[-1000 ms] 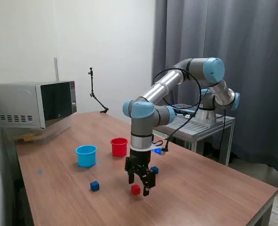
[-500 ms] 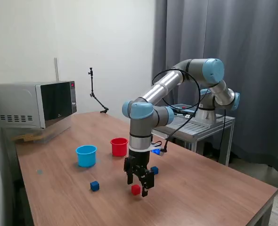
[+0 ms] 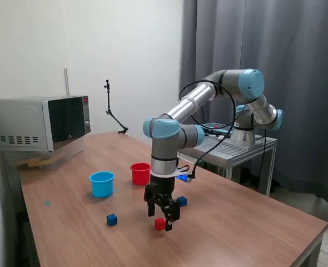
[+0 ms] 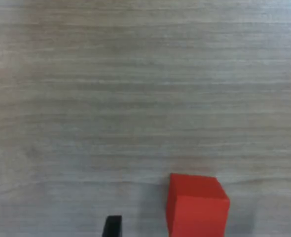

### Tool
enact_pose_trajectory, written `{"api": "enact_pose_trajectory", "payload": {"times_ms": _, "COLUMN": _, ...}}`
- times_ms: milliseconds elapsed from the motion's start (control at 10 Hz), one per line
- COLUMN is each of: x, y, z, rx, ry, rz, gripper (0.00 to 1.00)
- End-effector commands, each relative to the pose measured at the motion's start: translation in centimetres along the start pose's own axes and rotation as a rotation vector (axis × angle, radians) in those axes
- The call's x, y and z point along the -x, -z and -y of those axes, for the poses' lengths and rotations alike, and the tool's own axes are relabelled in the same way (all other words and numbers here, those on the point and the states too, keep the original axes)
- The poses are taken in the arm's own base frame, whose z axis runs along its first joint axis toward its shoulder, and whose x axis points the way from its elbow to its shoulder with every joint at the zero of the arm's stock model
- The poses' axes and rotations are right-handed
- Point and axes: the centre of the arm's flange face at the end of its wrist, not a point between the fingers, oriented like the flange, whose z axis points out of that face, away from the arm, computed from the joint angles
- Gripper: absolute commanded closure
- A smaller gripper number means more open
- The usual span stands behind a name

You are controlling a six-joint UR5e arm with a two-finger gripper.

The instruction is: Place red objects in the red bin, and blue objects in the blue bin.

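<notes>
- Since the earlier frames the arm has shifted slightly toward the exterior view's left; the gripper now hangs right at the red cube.
- Fingers are spread apart with nothing held. In the wrist view the red cube sits on the worktop between the two dark tips, nearer one side than centred. No contact can be made out.
- Nothing else has moved: both blue cubes and both bins are where they were.
- Blue cube lies near the fingers, toward the exterior view's left. A second blue cube sits just behind the fingers, partly hidden by them.
- Red bin and blue bin stand side by side, apart, farther back on the worktop beyond the fingers. Whether either holds anything cannot be told from here.
- Only one red cube is visible.
- Judgement: approach to the red cube is nearly done and the grasp is not yet made. The off-centre cube may get nudged as the fingers shut.
- Judgement: sorting is at an early stage, with three cubes on the worktop.
</notes>
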Motion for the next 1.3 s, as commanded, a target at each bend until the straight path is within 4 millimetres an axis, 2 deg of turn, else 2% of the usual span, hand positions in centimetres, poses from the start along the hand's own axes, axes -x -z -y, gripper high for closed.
{"api": "enact_pose_trajectory", "payload": {"times_ms": 0, "x": 0.1, "y": 0.0, "z": 0.0, "rx": 0.000, "ry": -0.001, "rz": -0.001, "gripper": 1.00}}
{"api": "enact_pose_trajectory", "payload": {"times_ms": 900, "x": 0.2, "y": 0.8, "z": -0.5, "rx": 0.015, "ry": 0.000, "rz": 0.006, "gripper": 1.00}}
{"api": "enact_pose_trajectory", "payload": {"times_ms": 1000, "x": 0.8, "y": 2.1, "z": -0.9, "rx": 0.032, "ry": -0.008, "rz": 0.006, "gripper": 1.00}}
{"api": "enact_pose_trajectory", "payload": {"times_ms": 1200, "x": 3.5, "y": 8.6, "z": -1.9, "rx": 0.095, "ry": -0.043, "rz": 0.010, "gripper": 1.00}}
